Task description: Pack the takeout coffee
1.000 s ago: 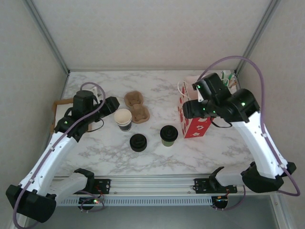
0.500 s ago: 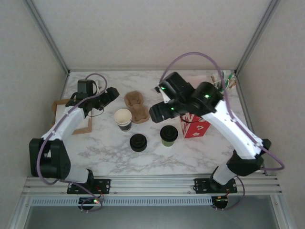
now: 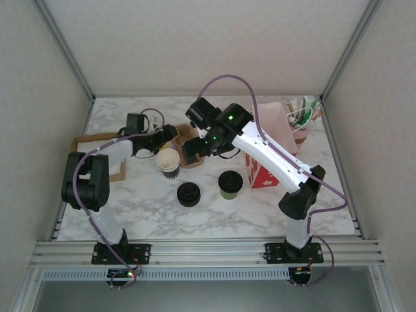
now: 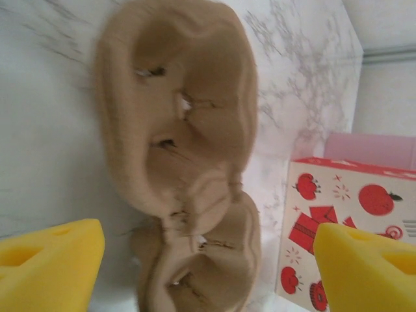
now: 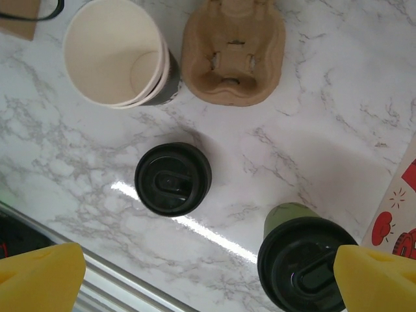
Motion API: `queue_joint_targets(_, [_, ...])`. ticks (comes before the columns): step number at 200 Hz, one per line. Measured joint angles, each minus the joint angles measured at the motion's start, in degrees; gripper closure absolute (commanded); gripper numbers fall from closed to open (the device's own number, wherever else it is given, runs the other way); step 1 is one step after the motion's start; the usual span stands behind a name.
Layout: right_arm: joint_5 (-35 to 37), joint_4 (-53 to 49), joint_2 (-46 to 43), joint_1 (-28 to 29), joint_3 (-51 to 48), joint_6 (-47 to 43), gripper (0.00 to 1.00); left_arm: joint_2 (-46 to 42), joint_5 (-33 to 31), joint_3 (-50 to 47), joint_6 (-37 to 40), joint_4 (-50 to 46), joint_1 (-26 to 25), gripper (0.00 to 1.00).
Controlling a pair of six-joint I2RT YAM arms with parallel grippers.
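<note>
Brown moulded-pulp cup carrier point(image 5: 233, 55) — wells empty. Lidless cream-lined paper cup point(image 5: 114, 52) — empty. Olive-green paper takeout coffee point(image 5: 302, 263), round black plastic lid — upright on marble surface point(image 5: 338, 130), beside red-and-white paper bag point(image 3: 263, 170). Left end effector point(image 4: 208, 247), right end effector point(image 5: 208, 260) — spread wide, holding nothing.

The white marble table point(image 3: 136, 208) carries a brown pulp cup carrier point(image 5: 233, 55) toward the back, a lidless paper cup point(image 3: 168, 161) just left of it, a loose black lid point(image 3: 188, 194) and the lidded takeout coffee point(image 3: 230, 183) nearer the arms, a red-and-white bag point(image 3: 259, 172) at right and brown card point(image 3: 117, 172) at left.
</note>
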Motion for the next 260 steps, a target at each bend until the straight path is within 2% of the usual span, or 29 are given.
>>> queue_joint_targets(46, [0.15, 0.59, 0.31, -2.69, -0.04, 1.81, 0.01, 2.82, 1.49, 0.02, -1.57, 4.61, -4.39, 0.16])
queue_joint_targets(140, [0.46, 2.29, 0.28, -5.35, -4.87, 3.54, 0.01, 3.93, 2.51, 0.46, -2.47, 7.28, -8.07, 0.16])
queue_joint_targets(175, [0.46, 3.43, -0.17, -5.9, -5.97, 3.93, 0.01, 4.39, 3.19, 1.79, -1.81, 6.12, -7.67, 0.15])
queue_joint_targets(217, [0.46, 4.92, -1.18, -6.78, -8.35, 4.52, 0.01, 3.43, 3.39, 4.46, -0.5, 1.75, -4.55, 0.14])
queue_joint_targets(260, [0.48, 6.21, -1.18, -7.43, -9.44, 5.03, 0.01, 3.78, 1.79, 16.41, 2.32, -5.03, -1.99, 0.14])
